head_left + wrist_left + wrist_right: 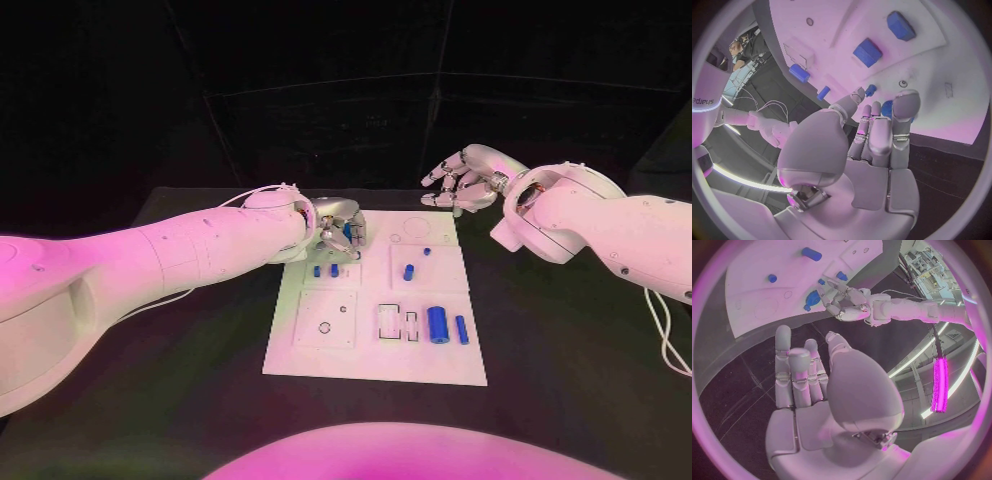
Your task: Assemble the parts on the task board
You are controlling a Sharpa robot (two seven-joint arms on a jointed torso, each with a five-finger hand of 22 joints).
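Blue parts [437, 322] scattered across the white task board [378, 368] mid-surface. Left robot hand [340, 232] over the far-left corner, fingers curled toward a small blue piece [887, 108]; cannot tell whether pinched. Best lowered slowly, squarely. Right robot hand [459, 180] spread, empty, beyond the far-right edge, clear.

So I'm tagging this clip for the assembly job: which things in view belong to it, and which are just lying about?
Part of the job:
- white task board
- blue parts on it, such as the two cylinders near its front right and the small pegs by the left hand
- left hand, over the board's far left corner
- right hand, beyond the board's far edge

Just lying about:
- black table only
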